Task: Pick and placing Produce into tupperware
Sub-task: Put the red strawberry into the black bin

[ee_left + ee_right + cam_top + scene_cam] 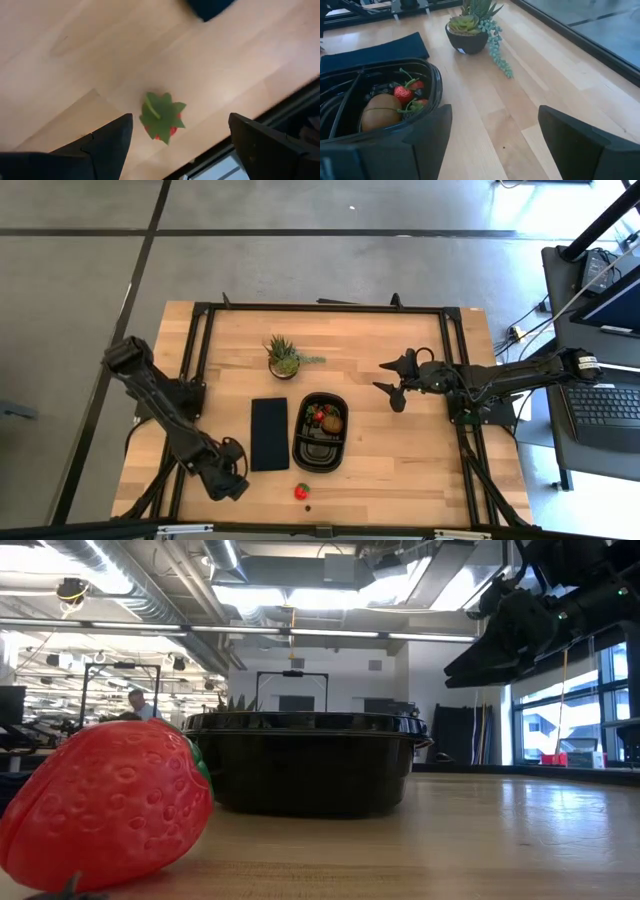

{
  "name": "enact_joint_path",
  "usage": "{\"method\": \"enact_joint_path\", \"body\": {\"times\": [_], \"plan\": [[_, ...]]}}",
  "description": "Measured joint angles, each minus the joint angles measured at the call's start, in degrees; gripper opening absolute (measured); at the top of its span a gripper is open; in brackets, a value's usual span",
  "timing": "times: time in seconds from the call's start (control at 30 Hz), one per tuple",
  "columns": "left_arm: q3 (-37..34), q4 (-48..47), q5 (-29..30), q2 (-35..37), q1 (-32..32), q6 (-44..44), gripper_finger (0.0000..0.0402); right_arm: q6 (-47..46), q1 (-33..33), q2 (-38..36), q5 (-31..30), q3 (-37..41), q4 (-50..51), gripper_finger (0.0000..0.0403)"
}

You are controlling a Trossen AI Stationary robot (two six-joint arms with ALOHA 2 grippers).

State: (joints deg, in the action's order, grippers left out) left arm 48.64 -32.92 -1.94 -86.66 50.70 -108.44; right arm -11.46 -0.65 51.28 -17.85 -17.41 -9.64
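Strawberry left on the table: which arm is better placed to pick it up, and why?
Left. The left gripper is open, hanging close beside the strawberry. The right gripper is beyond the tupperware.

Glossy black plastic tupperware (305, 770), smooth pale wood table (400, 440), dimpled shiny strawberry (105, 805)

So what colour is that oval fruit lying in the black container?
Brown: the kiwi-like fruit in the tupperware shows best in the right wrist view.
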Motion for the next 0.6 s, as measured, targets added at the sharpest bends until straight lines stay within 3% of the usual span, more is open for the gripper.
{"method": "enact_joint_path", "body": {"times": [0.6], "plan": [[-0.02, 0.48, -3.76, -4.14, 0.11, -2.94, 0.0318, 0.17, 0.01, -0.01, 0.0, 0.0, 0.15, 0.0298]]}}
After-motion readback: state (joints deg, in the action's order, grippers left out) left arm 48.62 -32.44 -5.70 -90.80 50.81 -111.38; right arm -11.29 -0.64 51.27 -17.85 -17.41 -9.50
